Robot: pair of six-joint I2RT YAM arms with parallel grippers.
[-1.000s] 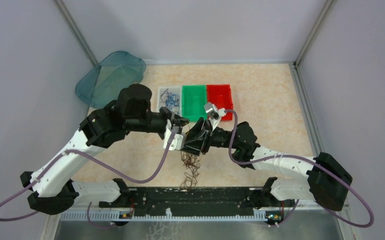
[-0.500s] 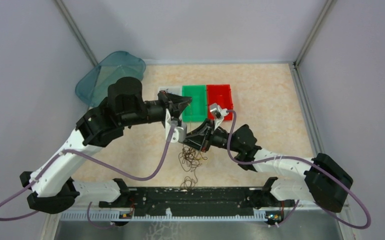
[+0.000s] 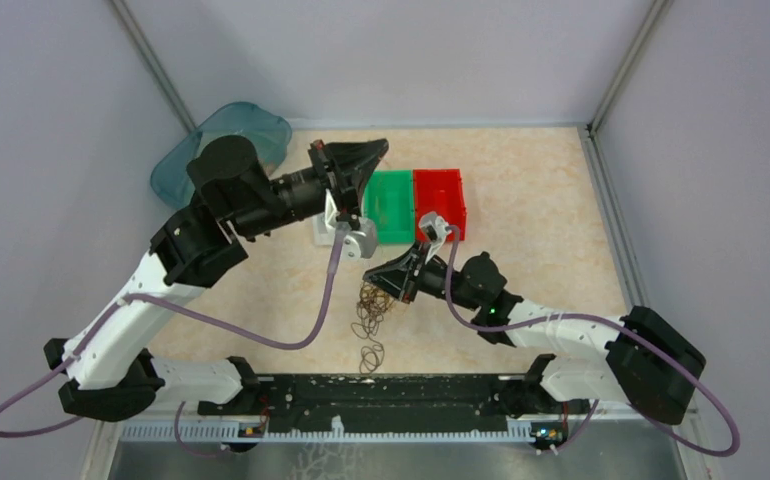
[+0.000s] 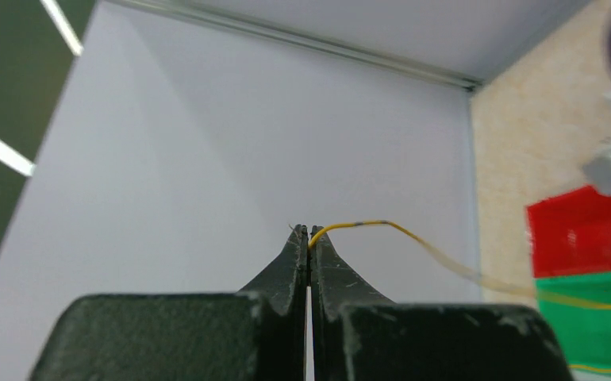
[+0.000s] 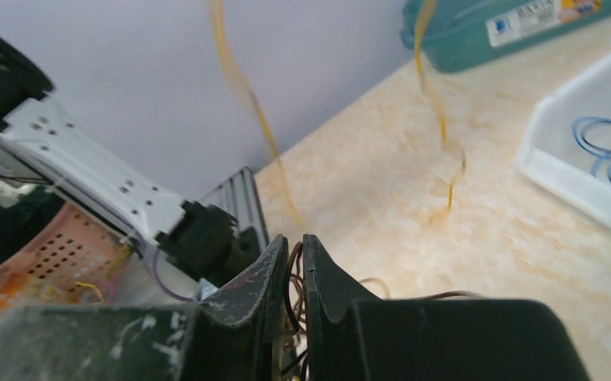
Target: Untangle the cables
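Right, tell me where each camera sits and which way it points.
Top external: above and behind the arms, looking down on the table; both show whole, with left tool and right tool.
Left wrist: behind the left tool, facing a wall and the green tray; tool shut on the yellow cable.
Right wrist: behind the right tool, low across the table toward the white tray; tool shut on brown cables.
Shared: both wrist views show the yellow cable.

We see lilac-grey walls [image 3: 381, 50] on three sides, metal corner posts [image 3: 151, 57], beige speckled tabletop [image 3: 541, 250]; we note bright strip lights [image 4: 1, 151] above enclosure wall.
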